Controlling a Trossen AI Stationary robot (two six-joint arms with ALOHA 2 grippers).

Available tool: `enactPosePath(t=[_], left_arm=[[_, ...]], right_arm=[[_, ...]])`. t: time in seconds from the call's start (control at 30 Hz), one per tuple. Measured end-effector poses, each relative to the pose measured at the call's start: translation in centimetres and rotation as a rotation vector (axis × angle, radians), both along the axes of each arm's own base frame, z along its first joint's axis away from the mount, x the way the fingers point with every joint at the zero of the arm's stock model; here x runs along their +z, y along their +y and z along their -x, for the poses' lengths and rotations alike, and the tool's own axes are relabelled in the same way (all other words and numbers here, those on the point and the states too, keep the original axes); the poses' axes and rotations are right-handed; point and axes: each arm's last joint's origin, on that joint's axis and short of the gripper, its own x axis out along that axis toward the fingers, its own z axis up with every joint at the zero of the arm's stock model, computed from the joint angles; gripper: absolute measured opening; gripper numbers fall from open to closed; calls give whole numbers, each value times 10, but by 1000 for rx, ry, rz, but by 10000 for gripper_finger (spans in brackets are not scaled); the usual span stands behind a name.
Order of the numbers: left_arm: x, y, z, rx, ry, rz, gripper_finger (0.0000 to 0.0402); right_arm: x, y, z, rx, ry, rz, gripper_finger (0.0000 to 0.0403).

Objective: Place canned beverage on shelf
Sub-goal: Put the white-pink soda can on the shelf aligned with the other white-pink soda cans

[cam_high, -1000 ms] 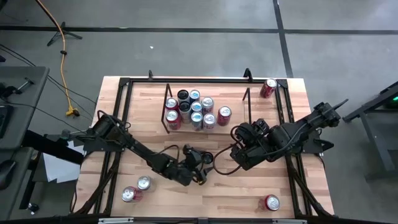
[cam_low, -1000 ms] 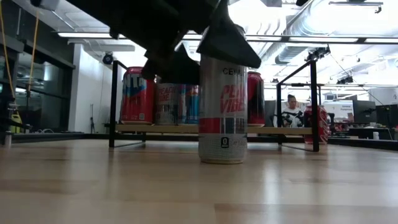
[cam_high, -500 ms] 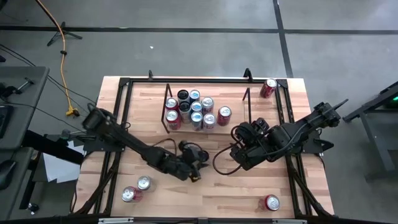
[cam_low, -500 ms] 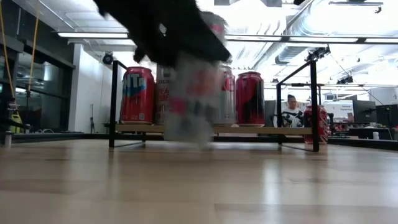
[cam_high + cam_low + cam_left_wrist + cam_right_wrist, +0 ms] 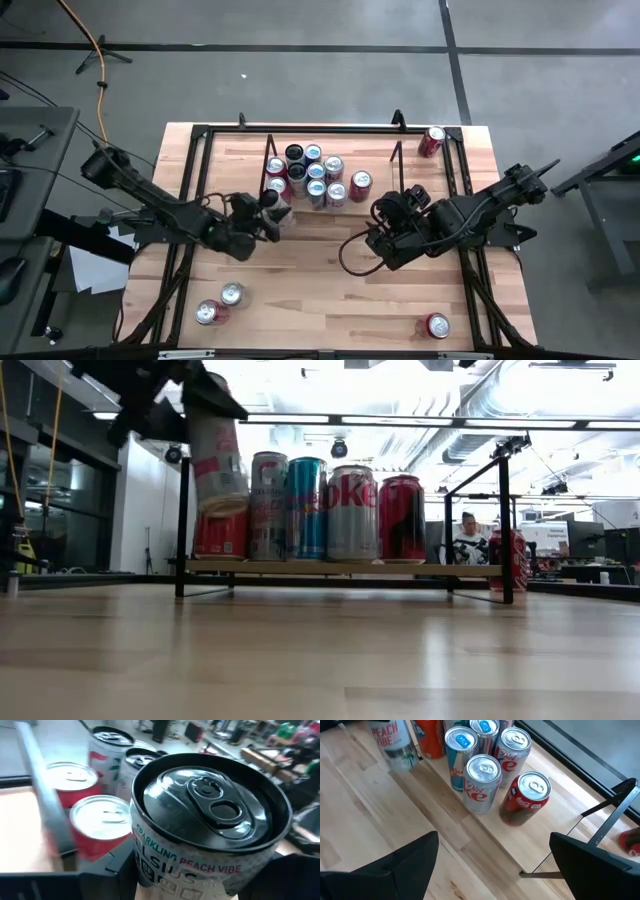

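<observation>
A white can lettered "Peach Vibe" hangs in the air, with my left gripper shut on it, just off the near left corner of the shelf. In the low view the can shows tilted, above the level of the shelf top. Several cans stand upright on the shelf, red, silver and blue. My right gripper hovers open above the table, right of the shelf's near edge, with nothing between its fingers. My left gripper pinches the can's side wall between its two fingers, below the rim. The fingers come from the table's left, close to level, and lie across the can. The can is lifted clear of the table and tilted, its top leaning back toward the arm.
A red can lies at the far right corner. Two cans sit near the front left, and one more can at the front right. A black rail frame edges the wooden table. A person sits in the room behind.
My left gripper has gone up and toward the table's left and far side, to the shelf's near left corner, rolling as it went. The white can, which stood upright on the table's middle, is now lifted clear and tilted. My right arm has kept still.
</observation>
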Motion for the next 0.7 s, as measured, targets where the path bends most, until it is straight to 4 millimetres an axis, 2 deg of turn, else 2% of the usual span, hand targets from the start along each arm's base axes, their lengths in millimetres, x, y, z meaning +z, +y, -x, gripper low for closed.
enactPosePath(t=[0.13,0.23,0.43,0.7], left_arm=[[-1,-7,-14,-87,-28,-34,189],[-3,-9,-26,-101,44,-144,189],[-14,-3,-43,-60,147,-227,189],[-29,12,-55,-15,205,-227,189]], right_arm=[[0,-1,0,-4,-2,2,367],[0,-1,0,-4,-3,2,367],[0,-1,-1,-9,-12,5,367],[1,-2,-2,-12,-21,5,367]])
